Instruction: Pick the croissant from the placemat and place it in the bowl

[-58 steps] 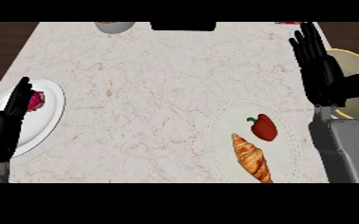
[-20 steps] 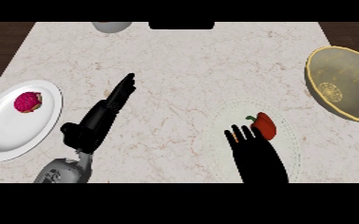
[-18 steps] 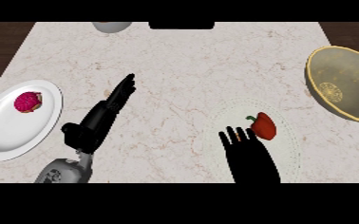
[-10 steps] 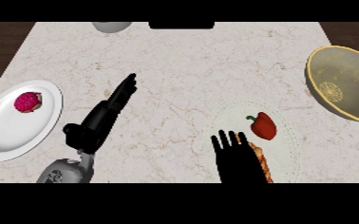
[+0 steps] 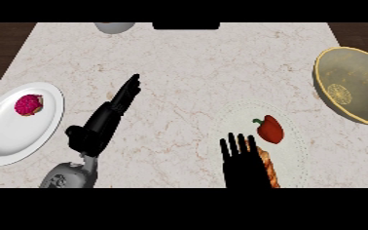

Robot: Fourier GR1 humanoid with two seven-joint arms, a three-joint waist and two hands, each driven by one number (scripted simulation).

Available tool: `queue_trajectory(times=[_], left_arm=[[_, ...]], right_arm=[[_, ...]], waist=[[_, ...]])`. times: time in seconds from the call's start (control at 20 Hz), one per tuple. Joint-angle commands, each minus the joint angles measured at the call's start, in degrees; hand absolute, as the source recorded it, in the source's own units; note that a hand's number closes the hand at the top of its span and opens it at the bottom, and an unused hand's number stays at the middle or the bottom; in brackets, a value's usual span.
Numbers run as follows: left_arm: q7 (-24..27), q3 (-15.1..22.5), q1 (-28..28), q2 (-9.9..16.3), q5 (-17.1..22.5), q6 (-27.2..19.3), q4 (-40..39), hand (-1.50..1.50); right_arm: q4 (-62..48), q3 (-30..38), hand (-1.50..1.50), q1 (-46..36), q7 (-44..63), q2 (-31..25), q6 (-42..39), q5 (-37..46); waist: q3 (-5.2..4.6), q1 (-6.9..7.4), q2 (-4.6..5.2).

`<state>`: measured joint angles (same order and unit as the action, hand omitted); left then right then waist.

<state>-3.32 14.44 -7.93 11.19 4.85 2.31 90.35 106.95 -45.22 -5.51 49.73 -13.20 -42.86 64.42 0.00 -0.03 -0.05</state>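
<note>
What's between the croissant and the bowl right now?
In the head view, the red pepper sits on the placemat between the croissant and the bowl; past it, only bare counter.

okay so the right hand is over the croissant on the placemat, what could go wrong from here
1. The right hand hides most of the croissant, so its fingers may close off-centre.
2. The red pepper lies just beyond the croissant on the same placemat; the fingers could knock it.
3. The bowl sits partly out of view at the right edge, so the croissant might land on its rim.
</note>
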Motion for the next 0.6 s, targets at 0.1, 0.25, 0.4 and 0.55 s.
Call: queue_trajectory(times=[0.1,0.25,0.4,0.55], left_arm=[[3.2,-1.6,2.6,-0.2,-0.4,2.0,-1.1,0.0],[-0.3,-1.5,0.7,-1.6,-1.6,2.1,0.5,0.0],[1.5,-3.0,1.1,-1.8,-1.9,3.2,-1.4,0.0],[0.4,-4.1,2.3,-1.0,-1.6,4.7,1.5,0.0]], right_arm=[[-3.4,-0.6,-1.5,-1.3,-2.6,-2.6,6.7,6.6],[-5.4,-0.5,-1.5,2.2,-4.7,-4.3,11.2,8.9],[-3.6,1.1,-1.5,1.8,-3.6,-2.6,8.6,10.2],[-6.6,3.8,-1.5,2.2,-6.9,-3.8,10.4,10.2]], waist=[[-0.01,0.14,0.02],[0.01,0.01,0.02],[-0.01,-0.05,0.02],[0.0,0.05,0.01]])
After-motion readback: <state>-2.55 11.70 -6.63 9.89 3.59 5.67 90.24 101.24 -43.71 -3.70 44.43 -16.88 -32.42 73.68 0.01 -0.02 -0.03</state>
